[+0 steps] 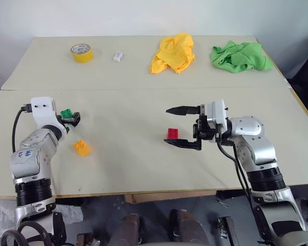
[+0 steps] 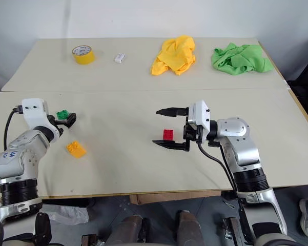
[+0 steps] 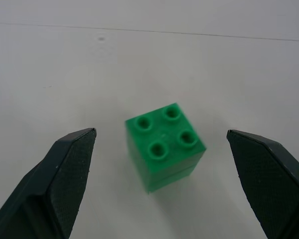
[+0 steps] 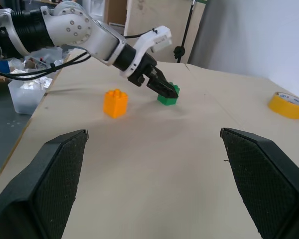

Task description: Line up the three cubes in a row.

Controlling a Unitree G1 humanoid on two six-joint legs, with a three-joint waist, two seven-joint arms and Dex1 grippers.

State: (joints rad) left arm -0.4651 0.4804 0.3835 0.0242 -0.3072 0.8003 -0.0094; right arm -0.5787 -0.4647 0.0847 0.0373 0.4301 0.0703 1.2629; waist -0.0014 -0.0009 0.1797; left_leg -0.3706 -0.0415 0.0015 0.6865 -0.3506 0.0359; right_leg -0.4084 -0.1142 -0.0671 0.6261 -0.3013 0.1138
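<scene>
silver-white arms [image 1: 248, 141], black jaws, black cables [image 1: 14, 128]

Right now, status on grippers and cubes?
Both grippers open. Left gripper straddles green cube, no grip. Red cube below right gripper's fingers. Orange cube apart.

Two beige tables [image 1: 143, 72] abut long edge to long edge before a pale wall [image 1: 143, 15].

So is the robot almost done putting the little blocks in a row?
Not yet. Nothing is lined up: the red cube sits far from the green cube and the orange-yellow cube. The open left gripper has the green cube between its fingers, not squeezed yet. The right gripper is open above the red one. All three still need moving together.
</scene>
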